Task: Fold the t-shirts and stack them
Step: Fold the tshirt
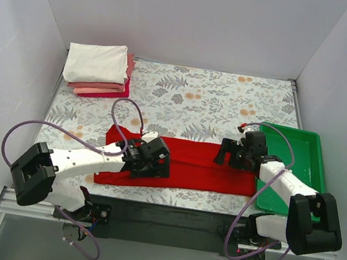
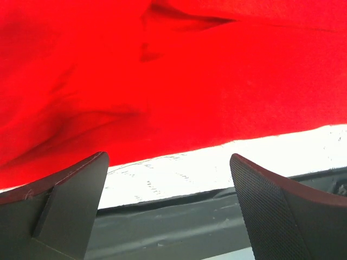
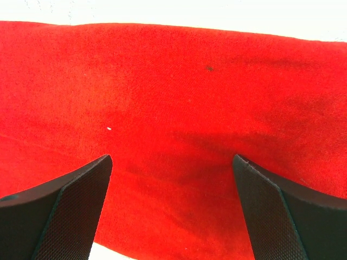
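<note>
Base rail (image 1: 166, 219), red t-shirt (image 1: 200, 167), fern-print tablecloth (image 1: 210, 103), white walls (image 1: 197, 16)

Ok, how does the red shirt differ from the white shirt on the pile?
The red shirt lies in a long strip at the front; the white shirt is a compact fold atop the far-left pile. Left gripper and right gripper, both open, are at the red shirt, not the white shirt.

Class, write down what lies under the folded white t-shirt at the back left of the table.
Under the white t-shirt lie a salmon pink t-shirt and a crimson t-shirt, only their edges showing. Their folds and the patterned table beneath them are covered.
</note>
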